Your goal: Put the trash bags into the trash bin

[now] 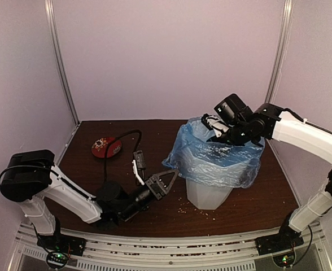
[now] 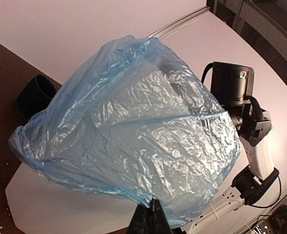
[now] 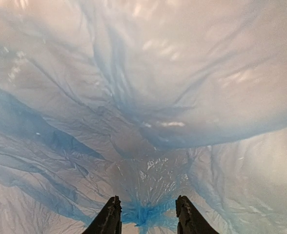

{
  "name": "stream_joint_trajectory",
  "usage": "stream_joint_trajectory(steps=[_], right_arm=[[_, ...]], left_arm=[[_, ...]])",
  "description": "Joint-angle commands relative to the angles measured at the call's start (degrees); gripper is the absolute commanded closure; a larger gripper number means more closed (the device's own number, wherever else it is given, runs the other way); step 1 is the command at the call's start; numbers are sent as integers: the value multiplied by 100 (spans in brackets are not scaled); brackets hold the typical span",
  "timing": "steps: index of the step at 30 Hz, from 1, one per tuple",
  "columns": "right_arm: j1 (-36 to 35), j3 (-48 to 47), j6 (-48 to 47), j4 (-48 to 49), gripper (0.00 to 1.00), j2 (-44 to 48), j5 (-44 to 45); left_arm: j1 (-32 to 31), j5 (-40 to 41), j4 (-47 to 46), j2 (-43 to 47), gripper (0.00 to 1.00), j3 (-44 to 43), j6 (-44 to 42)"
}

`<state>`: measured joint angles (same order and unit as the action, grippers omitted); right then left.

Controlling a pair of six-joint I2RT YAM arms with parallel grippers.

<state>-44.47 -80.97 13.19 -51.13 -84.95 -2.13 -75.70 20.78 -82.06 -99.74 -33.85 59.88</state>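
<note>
1. Nearest the bases, the left gripper (image 1: pixel 173 173) sits low over the dark brown table (image 1: pixel 256 209). Its fingers are pressed together and pinch the hem of the thin, translucent light-blue plastic trash bag (image 1: pixel 222 161) at the bin's left side.
2. The bag is draped over the mouth of the tall white translucent faceted plastic bin (image 1: pixel 208 196). Its wrinkled hem hangs down outside the upper walls, and only the bin's narrower base shows below it. The bin stands upright, right of the table's middle.
3. Pale crumbs (image 1: pixel 202 210) lie scattered on the table around the bin's base.
4. The right gripper (image 1: pixel 211 129) reaches over the bin's far rim. Its fingers (image 3: pixel 109 219) are spread, with a bunched fold of blue film lying loose between them.
5. Farther back on the left lies a flat round red disc (image 1: pixel 106 147).
</note>
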Motion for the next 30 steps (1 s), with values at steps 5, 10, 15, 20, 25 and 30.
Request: stream_joint_trajectory(steps=[5,10,15,20,25,30], right_arm=[[227,-107,44,646,56,419,204],[297,130,-4,1143,55,678,71],[412,3,7,1312,55,1142,248],[586,397,153,1649,51,1881,472],[614,934,193,1773,51,2490,684],[667,1239,285,1610,50,3024,829]], left_arm=[[-32,67,-4,34,100,23,-190],[-32,129,272,105,100,1,-232],[-52,313,704,247,100,67,-231],[-59,312,1439,495,99,-19,-433],[-85,429,2512,785,65,-191,-444],[-225,637,3425,1137,49,-65,-327]])
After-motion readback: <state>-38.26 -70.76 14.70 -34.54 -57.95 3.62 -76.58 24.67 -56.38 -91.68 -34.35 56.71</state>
